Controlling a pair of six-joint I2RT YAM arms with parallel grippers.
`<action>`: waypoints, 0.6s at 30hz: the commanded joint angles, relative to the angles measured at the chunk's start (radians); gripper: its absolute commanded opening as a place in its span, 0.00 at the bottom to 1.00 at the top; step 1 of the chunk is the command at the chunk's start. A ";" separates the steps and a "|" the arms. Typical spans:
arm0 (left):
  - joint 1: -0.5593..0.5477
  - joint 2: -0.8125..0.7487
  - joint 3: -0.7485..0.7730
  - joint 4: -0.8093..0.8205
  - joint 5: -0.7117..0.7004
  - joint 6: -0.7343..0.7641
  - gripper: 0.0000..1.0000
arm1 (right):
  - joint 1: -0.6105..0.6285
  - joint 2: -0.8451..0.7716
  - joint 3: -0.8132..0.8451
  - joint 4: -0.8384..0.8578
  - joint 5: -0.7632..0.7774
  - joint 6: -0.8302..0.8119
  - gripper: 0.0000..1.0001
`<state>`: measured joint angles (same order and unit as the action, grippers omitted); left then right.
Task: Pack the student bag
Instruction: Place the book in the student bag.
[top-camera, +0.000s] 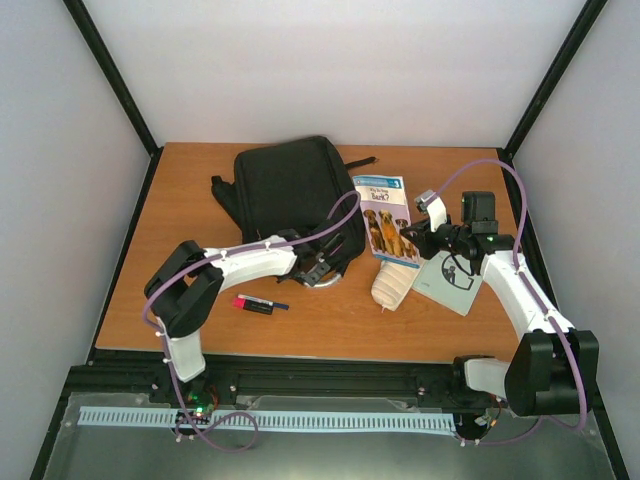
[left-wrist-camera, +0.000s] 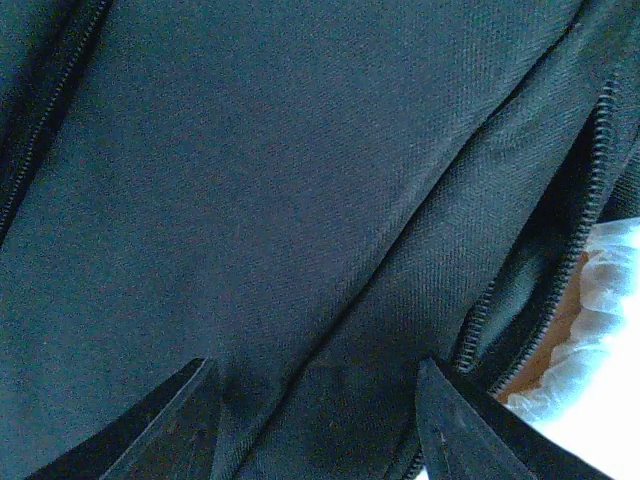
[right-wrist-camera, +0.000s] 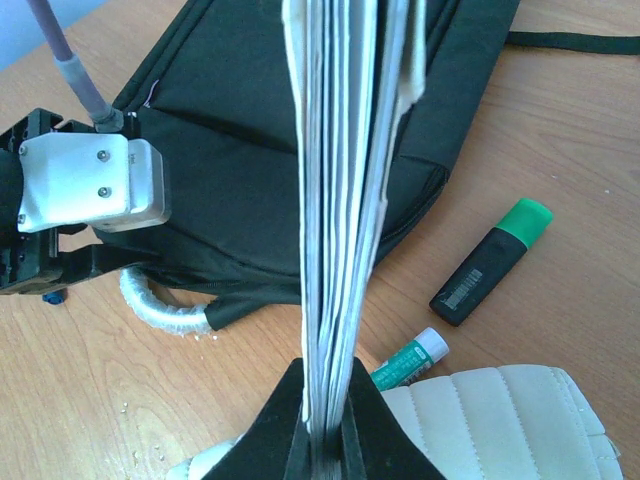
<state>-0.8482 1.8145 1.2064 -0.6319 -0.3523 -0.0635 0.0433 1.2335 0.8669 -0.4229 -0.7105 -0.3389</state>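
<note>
Table: a wooden top, with everything spread across its middle and far half.
Student bag: there it is, lying flat at the back-centre of the table, straps trailing out to the sides and the grey loop handle at its near edge, facing the arms.
Book: the dog-cover reader sits just right of the bag. From the right wrist it shows edge-on, pages fanning slightly.
Booklet: pale grey, lying under the right arm and waiting its turn.
Pouch: cream and ribbed, near the bag's right corner, just beside the booklet.
Right gripper: clamped firmly on one edge of the book.
Left gripper: down at the bag's near edge, fingers spread wide over black fabric with nothing pinched. Whether they touch the cloth cannot be told.
Zip: on the right of the left wrist view, its teeth parted enough for dark fabric to show through.
Highlighter: black with a green cap, on the table beside the bag.
Marker: dark, lying near the left arm.
Small tube: green and white, tucked against the pouch.
Step in hand: by the look of it, loading the book, with nothing visibly packed yet.
Next move calls for: the left fingers probably need to nip the flap by the zip and lift it to make a mouth. The right arm can then steer the book in edge-first, where the floppy pages could snag on the teeth.
</note>
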 joint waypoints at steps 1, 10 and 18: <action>-0.005 0.038 0.051 -0.019 -0.035 -0.024 0.54 | -0.010 0.004 0.027 0.032 -0.021 -0.008 0.03; 0.029 0.092 0.074 -0.005 0.079 -0.064 0.29 | -0.010 0.003 0.029 0.029 -0.024 -0.008 0.03; 0.050 0.079 0.079 -0.006 0.082 -0.072 0.04 | -0.011 0.005 0.029 0.027 -0.027 -0.003 0.03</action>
<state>-0.8089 1.8896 1.2575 -0.6365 -0.3050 -0.1196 0.0433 1.2335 0.8673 -0.4232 -0.7116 -0.3389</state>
